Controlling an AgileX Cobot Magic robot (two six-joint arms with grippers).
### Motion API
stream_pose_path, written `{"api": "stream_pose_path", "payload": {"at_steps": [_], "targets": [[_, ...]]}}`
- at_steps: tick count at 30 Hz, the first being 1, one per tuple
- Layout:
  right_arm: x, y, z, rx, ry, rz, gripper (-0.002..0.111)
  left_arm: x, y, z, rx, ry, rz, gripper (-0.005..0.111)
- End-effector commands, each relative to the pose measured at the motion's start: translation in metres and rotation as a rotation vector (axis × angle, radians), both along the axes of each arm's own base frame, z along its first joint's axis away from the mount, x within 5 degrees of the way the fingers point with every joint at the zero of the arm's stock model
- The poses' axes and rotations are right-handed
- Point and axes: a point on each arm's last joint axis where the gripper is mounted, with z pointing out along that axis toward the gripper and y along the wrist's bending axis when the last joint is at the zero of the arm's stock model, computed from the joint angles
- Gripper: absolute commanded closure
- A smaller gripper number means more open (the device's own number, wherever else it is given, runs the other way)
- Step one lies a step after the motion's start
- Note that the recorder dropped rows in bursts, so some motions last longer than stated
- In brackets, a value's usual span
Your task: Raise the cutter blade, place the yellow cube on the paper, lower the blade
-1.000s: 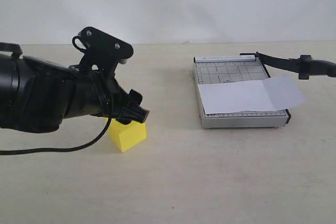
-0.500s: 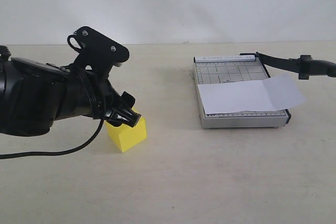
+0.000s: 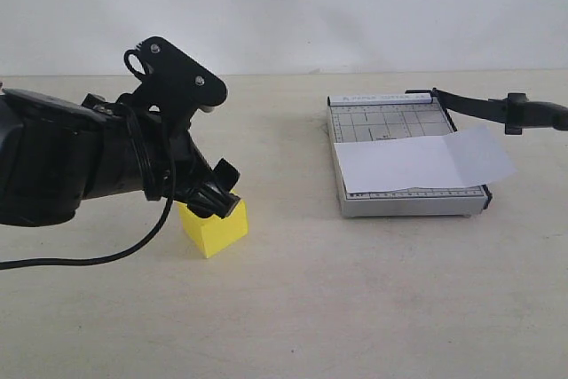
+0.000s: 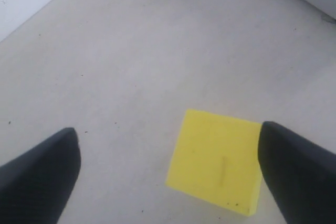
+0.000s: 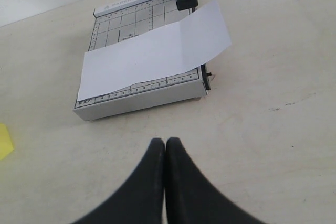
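The left claw [image 4: 168, 132] has spread wider over the plain yellow cube [image 4: 215, 161] (right claw [image 5: 165, 143] pressed together).

Grey gridded board [image 3: 382, 122], beige tabletop [image 3: 355, 308]

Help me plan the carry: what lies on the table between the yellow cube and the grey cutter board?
Nothing. In the exterior view, the stretch of table between the yellow cube and the cutter board is bare.

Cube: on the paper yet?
No, the cube sits on the table, well left of the paper.
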Motion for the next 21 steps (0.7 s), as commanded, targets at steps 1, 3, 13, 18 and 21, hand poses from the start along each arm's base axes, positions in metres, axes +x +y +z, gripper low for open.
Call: {"api": "stream_pose_path", "payload": {"at_steps": [1,3,13,18,21], "targets": [[-0.001,0.001,-0.001,-0.008,0.002,0.017,0.108,-0.002,0.001,0.0,0.009,-0.002,0.001,0.019],[-0.001,0.001,-0.001,-0.008,0.002,0.017,0.108,-0.004,0.002,-0.003,0.012,0.009,-0.002,0.019],[-0.001,0.001,-0.001,-0.009,0.002,0.019,0.108,-0.015,-0.003,-0.025,-0.055,0.104,-0.056,0.019],[-0.001,0.001,-0.001,-0.009,0.002,0.019,0.108,-0.015,-0.003,-0.028,-0.06,0.114,-0.048,0.019],[-0.001,0.001,-0.001,-0.009,0.002,0.019,0.108,-0.015,-0.004,-0.028,-0.086,0.118,-0.032,0.019]]}}
